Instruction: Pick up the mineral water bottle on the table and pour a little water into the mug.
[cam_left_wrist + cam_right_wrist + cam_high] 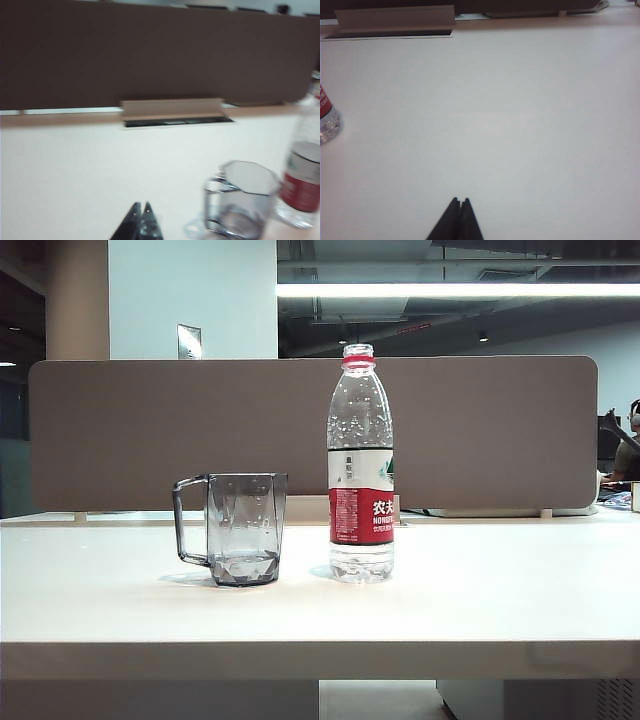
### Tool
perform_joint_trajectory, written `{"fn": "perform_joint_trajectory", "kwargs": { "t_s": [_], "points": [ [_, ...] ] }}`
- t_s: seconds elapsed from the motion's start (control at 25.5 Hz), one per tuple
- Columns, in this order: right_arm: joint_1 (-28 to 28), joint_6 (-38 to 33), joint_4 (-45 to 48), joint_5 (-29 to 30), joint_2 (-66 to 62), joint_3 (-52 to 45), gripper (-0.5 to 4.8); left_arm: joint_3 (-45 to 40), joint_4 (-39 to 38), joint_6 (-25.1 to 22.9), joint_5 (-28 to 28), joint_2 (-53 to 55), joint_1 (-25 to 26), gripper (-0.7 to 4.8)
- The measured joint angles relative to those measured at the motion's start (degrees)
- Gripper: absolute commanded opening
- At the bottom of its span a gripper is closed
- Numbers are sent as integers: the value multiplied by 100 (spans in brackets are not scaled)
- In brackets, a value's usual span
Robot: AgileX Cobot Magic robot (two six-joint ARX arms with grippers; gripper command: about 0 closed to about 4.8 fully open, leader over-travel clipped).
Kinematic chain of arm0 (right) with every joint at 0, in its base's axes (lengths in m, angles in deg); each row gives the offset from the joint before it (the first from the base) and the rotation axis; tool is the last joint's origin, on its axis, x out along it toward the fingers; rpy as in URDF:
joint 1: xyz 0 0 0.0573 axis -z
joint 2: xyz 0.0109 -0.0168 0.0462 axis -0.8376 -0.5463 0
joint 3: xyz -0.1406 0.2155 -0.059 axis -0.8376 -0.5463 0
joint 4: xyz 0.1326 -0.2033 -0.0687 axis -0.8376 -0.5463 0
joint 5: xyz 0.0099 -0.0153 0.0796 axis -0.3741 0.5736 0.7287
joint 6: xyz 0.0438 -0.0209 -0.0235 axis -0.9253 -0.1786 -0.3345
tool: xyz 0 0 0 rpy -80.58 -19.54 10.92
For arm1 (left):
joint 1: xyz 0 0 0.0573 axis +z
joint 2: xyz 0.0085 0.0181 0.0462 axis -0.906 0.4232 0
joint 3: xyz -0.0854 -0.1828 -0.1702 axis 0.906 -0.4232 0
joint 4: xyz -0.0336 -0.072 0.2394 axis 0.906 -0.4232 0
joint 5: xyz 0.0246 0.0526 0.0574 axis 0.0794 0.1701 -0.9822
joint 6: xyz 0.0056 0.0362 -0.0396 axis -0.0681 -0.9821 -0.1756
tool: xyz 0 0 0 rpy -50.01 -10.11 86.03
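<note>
Off-white table, brown divider panel behind, dim office beyond. Mineral water bottle upright just beside mug, uncapped. Left gripper pinched together, empty, near mug. Right gripper likewise closed, well apart from bottle.

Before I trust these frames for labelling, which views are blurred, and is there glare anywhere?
Exterior view: sharp, with a bright ceiling strip light flaring above the divider; mineral water bottle and mug read crisply. Left wrist view: soft, smeared; mug, bottle and shut left gripper lack edges. Right wrist view: fairly clear, pale, washed-out table, shut right gripper.
</note>
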Motion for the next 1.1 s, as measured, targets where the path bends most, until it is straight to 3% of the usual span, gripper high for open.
{"fn": "perform_joint_trajectory", "kwargs": {
  "t_s": [0.27, 0.47, 0.71, 1.1],
  "points": [
    [0, 0, 0, 0, 0, 0, -1, -507, 90, 42, -4, 0, 597, -5],
    [0, 2, 0, 0, 0, 0, -1, -863, -35, 162, 81, -2, 640, -5],
    [0, 0, -2, 0, 2, 0, -1, -855, -901, 4, -81, -225, 758, -5],
    [0, 2, 0, 0, 13, 0, -1, -835, -944, -17, -155, -205, 758, -5]
  ]
}}
